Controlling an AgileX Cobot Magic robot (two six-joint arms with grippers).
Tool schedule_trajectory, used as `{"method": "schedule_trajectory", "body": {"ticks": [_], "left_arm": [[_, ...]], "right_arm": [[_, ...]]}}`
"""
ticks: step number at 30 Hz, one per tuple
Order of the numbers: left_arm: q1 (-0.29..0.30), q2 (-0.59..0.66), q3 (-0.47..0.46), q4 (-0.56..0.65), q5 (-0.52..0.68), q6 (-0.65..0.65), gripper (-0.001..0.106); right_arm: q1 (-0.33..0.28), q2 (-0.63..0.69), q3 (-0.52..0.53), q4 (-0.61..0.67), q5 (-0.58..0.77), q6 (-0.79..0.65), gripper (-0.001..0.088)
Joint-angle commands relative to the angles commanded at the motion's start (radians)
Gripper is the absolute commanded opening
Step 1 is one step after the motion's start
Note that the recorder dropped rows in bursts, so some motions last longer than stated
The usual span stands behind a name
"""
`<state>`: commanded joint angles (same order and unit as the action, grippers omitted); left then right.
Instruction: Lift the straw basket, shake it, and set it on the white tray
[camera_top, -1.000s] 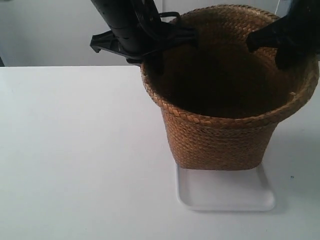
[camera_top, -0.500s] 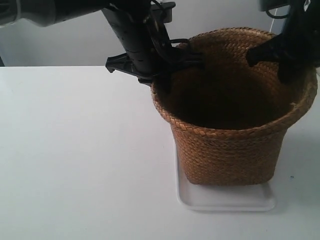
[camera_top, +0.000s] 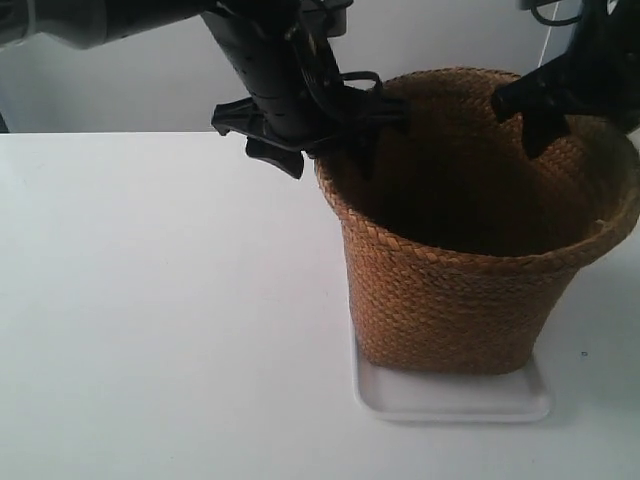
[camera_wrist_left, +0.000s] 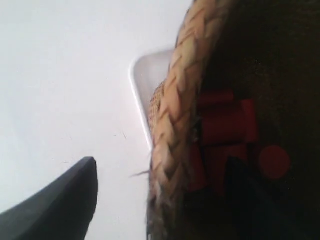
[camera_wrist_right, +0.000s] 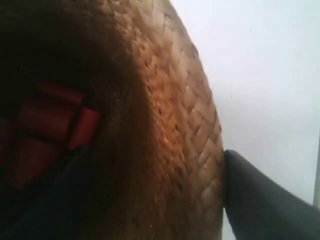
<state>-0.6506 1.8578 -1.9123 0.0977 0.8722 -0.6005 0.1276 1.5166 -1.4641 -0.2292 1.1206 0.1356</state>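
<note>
Left end effector (camera_wrist_left: 164, 167) is spread open across the braided rim. The outer finger (camera_wrist_left: 60, 200) hangs clear of the weave with bare table showing in the gap, and the other one is down inside the dark. So nothing is pinched on that side, as far as I can see.

The right end effector (camera_wrist_right: 155, 155) also straddles the rim, with its outer finger (camera_wrist_right: 265, 200) right up against the wall. The inner one is in shadow, but the gripper is opening, so it isn't gripping there.

In the exterior view, the arm at the exterior view's left (camera_top: 280, 60) meets the rim at roughly 10 o'clock and the other arm (camera_top: 590, 50) at about 2 o'clock. Opposite-ish holds make sense for carrying a wide floppy thing level.

The straw basket (camera_top: 450, 300) sits upright on the white tray (camera_top: 450, 405), off at about 4 o'clock on the table (camera_top: 150, 300). A strip of tray peeks out along the 6 o'clock side.

Some red pieces (camera_wrist_left: 222, 122) lie in the bottom, presumably the reason for the shake.

My read is that the placing is basically done and what's left is backing both arms up and off.
</note>
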Motion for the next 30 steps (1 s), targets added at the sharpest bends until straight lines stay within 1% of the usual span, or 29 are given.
{"method": "schedule_trajectory", "body": {"ticks": [5,10,12,14,18,20,23,24,26,29,30], "left_arm": [[0.0,-0.037,-0.032,0.032,0.042,0.002,0.074],[0.0,-0.077,-0.033,0.019,0.064,0.101,0.074],[0.0,-0.088,-0.033,0.019,0.07,0.136,0.072],[0.0,-0.098,-0.033,0.014,0.082,0.165,0.069],[0.0,-0.121,-0.033,-0.038,0.118,0.215,0.054],[0.0,-0.135,-0.031,-0.045,0.123,0.239,0.046],[0.0,-0.167,-0.031,-0.036,0.127,0.244,0.034],[0.0,-0.18,-0.031,-0.03,0.132,0.246,0.029],[0.0,-0.206,-0.031,-0.027,0.153,0.266,0.018],[0.0,-0.236,-0.031,-0.027,0.206,0.288,0.003],[0.0,-0.242,-0.031,-0.027,0.217,0.303,0.0]], "right_arm": [[0.0,-0.066,0.0,-0.053,-0.002,0.004,0.0686],[0.0,-0.157,0.0,-0.057,0.019,0.006,0.0684],[0.0,-0.182,0.0,-0.051,0.022,0.006,0.0684],[0.0,-0.212,0.0,-0.029,0.023,0.006,0.0684],[0.0,-0.267,0.0,0.041,0.025,0.006,0.0679],[0.002,-0.298,0.0,0.078,0.025,0.004,0.0666],[0.002,-0.343,0.006,0.148,0.015,-0.011,0.0612],[0.002,-0.361,0.014,0.171,0.01,-0.024,0.0576],[0.002,-0.395,0.032,0.198,0.006,-0.029,0.0482],[0.002,-0.445,0.072,0.229,-0.022,-0.029,0.0314],[0.002,-0.465,0.086,0.241,-0.036,-0.029,0.027]]}}
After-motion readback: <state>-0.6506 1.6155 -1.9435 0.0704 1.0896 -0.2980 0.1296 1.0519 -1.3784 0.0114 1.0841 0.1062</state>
